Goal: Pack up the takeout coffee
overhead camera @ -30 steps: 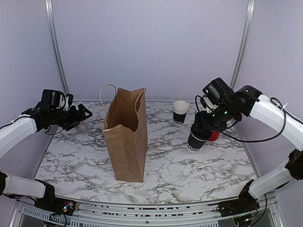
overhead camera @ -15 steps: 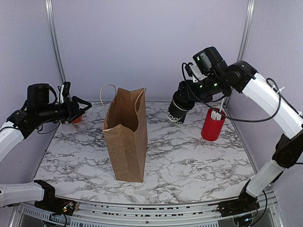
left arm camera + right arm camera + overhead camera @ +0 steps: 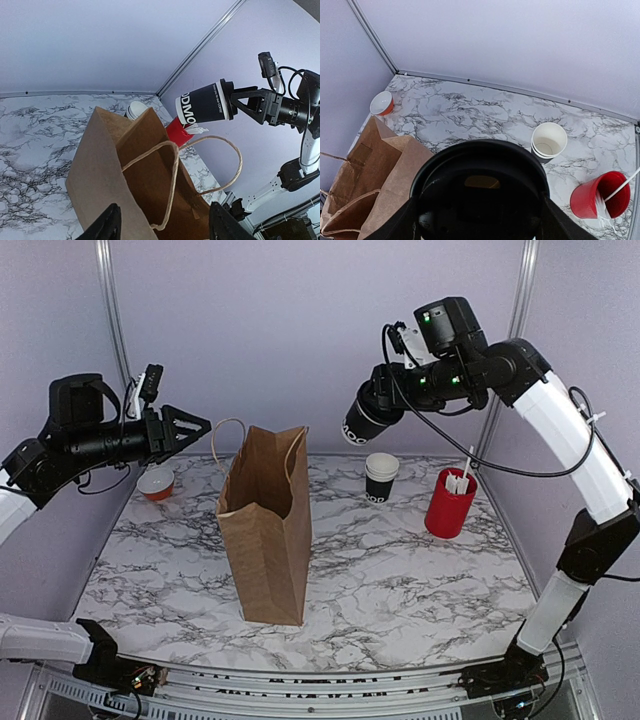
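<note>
Top external view shows the takeout coffee (image 3: 360, 424) up in the air, not on the bench (image 3: 400, 580). The right end effector (image 3: 390, 402) is clamped on the upper part of the cup, near its black lid (image 3: 480, 200). It holds the cup strongly tilted, almost lying, with the bottom pointing to the left and a little down. The cup is higher than the brown paper bag (image 3: 270, 540) and to the right of the bag's mouth, not over it. In the right wrist view the lid fills the lower part of the picture, with one finger at each side of it.

The bag stands upright on the bench with its mouth open. The left end effector (image 3: 198, 424) hovers just left of the bag's rear handle (image 3: 229, 420). Its two fingers (image 3: 107, 227) are apart and nothing is between them. I cannot tell if a fingertip touches the handle.

Behind the bag, on the right, stands a stack of cups (image 3: 381, 478), and near it a red cup (image 3: 449, 505) with white sticks. A small red bowl (image 3: 156, 483) sits at the far left of the bench.
</note>
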`<act>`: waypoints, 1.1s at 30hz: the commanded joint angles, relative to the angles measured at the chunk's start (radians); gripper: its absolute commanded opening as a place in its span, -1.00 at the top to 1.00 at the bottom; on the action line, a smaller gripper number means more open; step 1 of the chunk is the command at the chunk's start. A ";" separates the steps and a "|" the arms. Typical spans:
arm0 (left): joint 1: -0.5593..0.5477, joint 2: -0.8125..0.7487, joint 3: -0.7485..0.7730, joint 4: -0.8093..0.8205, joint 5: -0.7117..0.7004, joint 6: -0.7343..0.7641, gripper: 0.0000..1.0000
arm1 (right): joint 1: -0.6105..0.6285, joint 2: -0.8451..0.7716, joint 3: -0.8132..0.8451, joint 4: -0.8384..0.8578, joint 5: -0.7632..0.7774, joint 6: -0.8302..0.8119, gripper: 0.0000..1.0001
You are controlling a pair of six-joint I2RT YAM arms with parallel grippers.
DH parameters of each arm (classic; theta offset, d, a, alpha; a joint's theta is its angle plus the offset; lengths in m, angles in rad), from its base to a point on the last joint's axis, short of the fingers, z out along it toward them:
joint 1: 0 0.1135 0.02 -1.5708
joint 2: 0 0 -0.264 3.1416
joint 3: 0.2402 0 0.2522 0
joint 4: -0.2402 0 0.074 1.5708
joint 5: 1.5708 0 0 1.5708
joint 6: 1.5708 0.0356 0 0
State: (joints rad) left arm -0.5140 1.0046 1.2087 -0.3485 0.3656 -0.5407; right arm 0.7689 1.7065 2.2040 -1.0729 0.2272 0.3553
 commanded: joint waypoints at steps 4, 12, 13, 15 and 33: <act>-0.065 0.137 0.175 -0.164 -0.131 0.103 0.07 | 0.005 0.001 0.055 0.047 0.001 -0.033 -0.32; -0.119 0.236 0.288 -0.231 -0.171 0.135 0.56 | 0.006 0.002 0.056 0.064 -0.013 -0.045 -0.32; -0.121 0.242 0.294 -0.233 -0.173 0.136 0.65 | 0.006 0.001 0.054 0.064 -0.012 -0.045 -0.32; -0.121 0.248 0.308 -0.234 -0.190 0.136 0.87 | 0.006 -0.003 0.049 0.065 -0.012 -0.045 -0.32; -0.207 0.412 0.483 -0.221 -0.172 0.178 1.00 | 0.010 -0.059 0.024 0.180 -0.056 -0.029 -0.28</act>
State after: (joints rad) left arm -0.6674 1.3911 1.6657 -0.5808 0.1825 -0.3580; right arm 0.7692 1.7012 2.2169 -0.9768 0.1932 0.3206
